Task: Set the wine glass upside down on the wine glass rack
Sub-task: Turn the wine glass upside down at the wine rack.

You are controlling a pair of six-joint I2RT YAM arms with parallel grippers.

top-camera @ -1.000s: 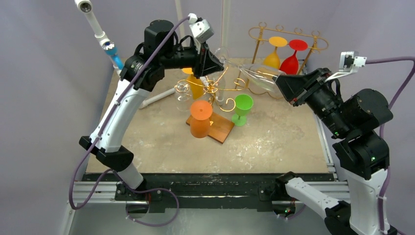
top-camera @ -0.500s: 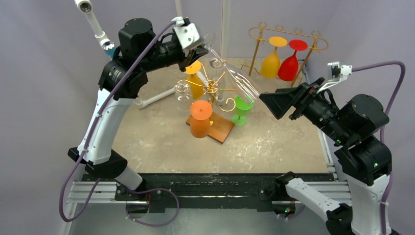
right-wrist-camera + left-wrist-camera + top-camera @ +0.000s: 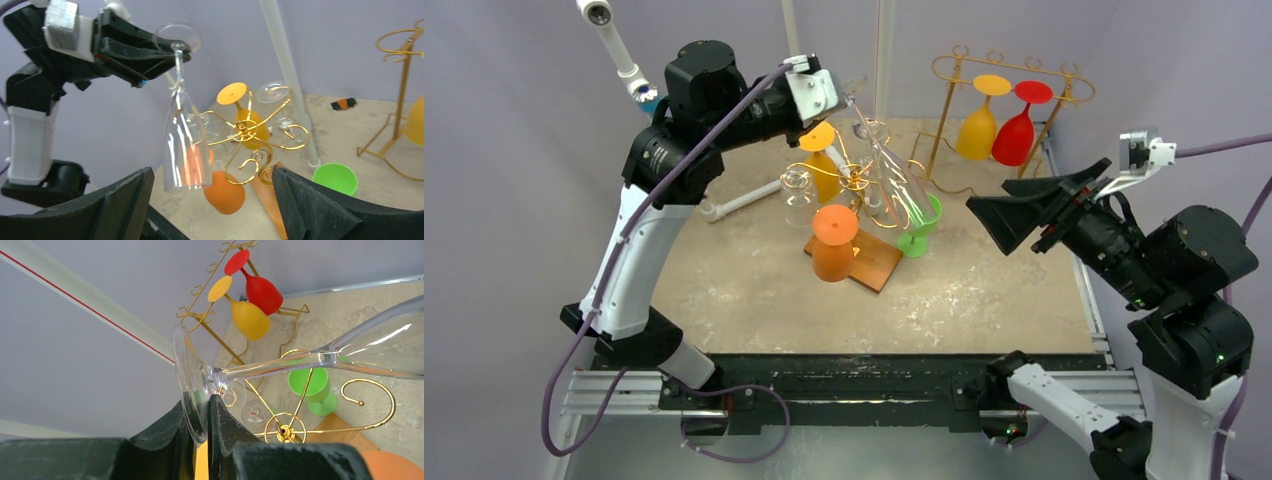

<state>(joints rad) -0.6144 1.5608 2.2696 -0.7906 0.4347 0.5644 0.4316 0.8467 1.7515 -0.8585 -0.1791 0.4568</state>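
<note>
Two black fingers of the left pincer (image 3: 202, 400) are pinched almost together on the rim of the foot of the wine glass (image 3: 182, 130), and nothing else supports it. From that grip the stem drops away below the fingertips and the bowl hangs lowest with its mouth down, so the glass is already inverted, leaning a little.

Just beneath and beyond the bowl are the curls of the gold scroll rack (image 3: 859, 180). From where I stand I cannot tell whether glass and wire touch. An orange glass (image 3: 834, 240) hangs lower on that rack and a green glass (image 3: 919, 215) stands upright beside it. Well beyond the pincer's tips, a back rack (image 3: 1004, 75) carries a yellow and a red glass.

Facing the bowl from the other side, the right pincer (image 3: 210, 172) gapes fully and holds nothing.

I judge the glass light and stiff, but thin, slick and quick to crack against metal. A pinch on the edge of the foot leaves the stem free to slide into a rack loop. But the long body below can swing or twist in that narrow hold, so any approach to the wire should be slow.
</note>
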